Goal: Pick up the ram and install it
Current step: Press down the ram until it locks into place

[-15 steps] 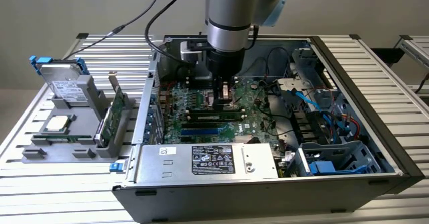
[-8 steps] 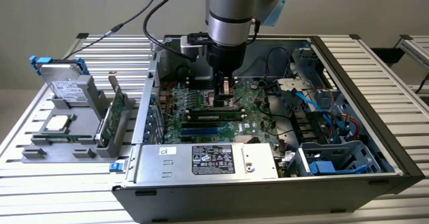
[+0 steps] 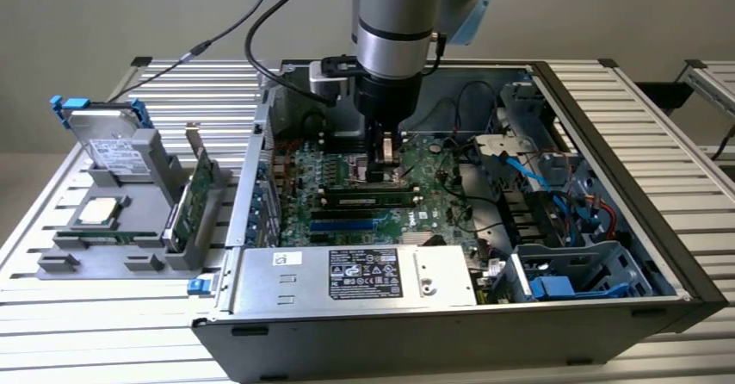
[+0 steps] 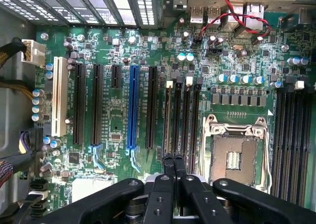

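The hand (image 3: 388, 154) hangs inside the open case (image 3: 597, 229), low over the motherboard (image 4: 123, 125), its fingers (image 4: 168, 165) pressed together on nothing visible. A ram (image 3: 367, 200) sits seated in a slot on the board, just below the hand in the exterior view. On the exterior view's left, a tray (image 3: 69, 263) on the surface (image 3: 92, 349) carries a card (image 3: 195, 190).

Open from above over the motherboard (image 3: 356, 186); hemmed by the case wall (image 3: 255, 156) on the exterior view's left, power supply (image 3: 356, 274) in front, blue cables (image 3: 534, 173) rightward.
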